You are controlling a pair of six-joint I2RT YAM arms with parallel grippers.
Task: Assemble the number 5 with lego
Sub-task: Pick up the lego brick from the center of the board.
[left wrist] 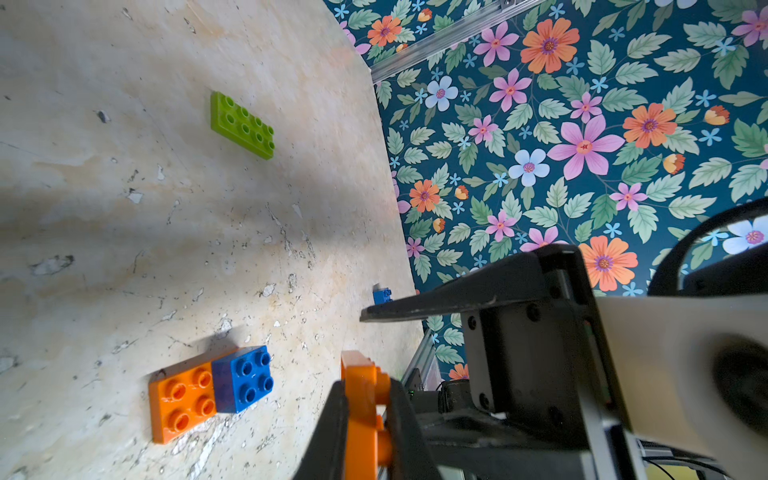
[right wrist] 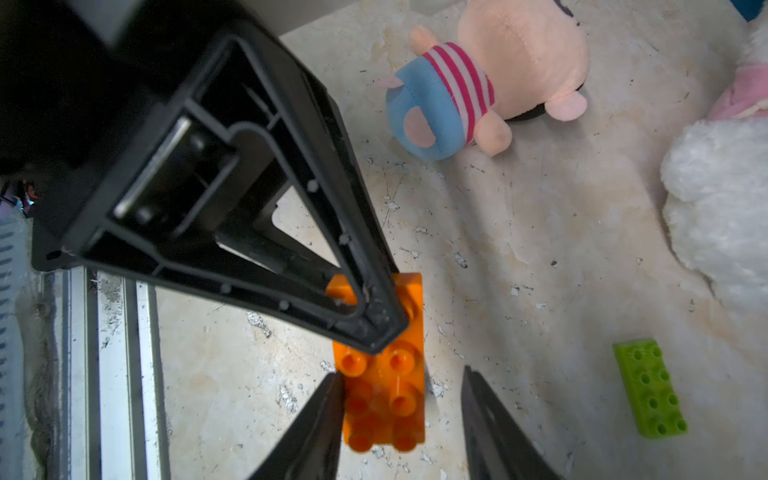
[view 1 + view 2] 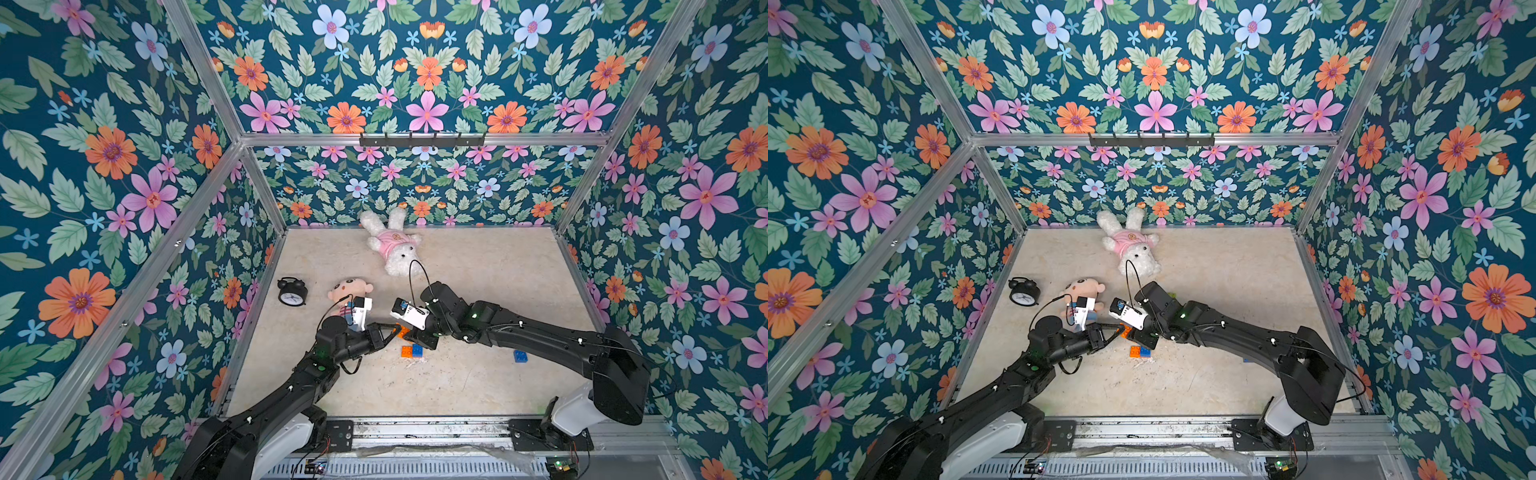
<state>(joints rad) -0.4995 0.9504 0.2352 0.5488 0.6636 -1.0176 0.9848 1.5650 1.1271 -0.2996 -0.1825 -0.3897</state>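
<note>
Black alarm clock (image 3: 292, 292) at the far left, then a plush doll (image 3: 349, 291), with a white plush rabbit (image 3: 395, 249) further back. None of these belong to the job.

Next along is the left gripper (image 1: 365, 399), clamped shut on one end of an orange brick (image 2: 382, 395). The right gripper (image 2: 402, 374) meets it there. Its jaws straddle the free end of that brick but stand parted, one finger at the brick's side and a gap at the other, so I'd say it isn't gripping.

Just in front of them on the table lies the second orange brick (image 1: 183, 399), with a blue square (image 1: 243, 378) joined onto one end. Well to the right sits the loose blue square (image 3: 520, 356), alone.

The lime-green brick (image 2: 648, 388) lies flat, studs up. Only the wrist views show it whole, and I can find just a bit of it in the top right view.

By my reckoning one joint is made. The held orange bar, the loose blue and the green are yet to go on.
</note>
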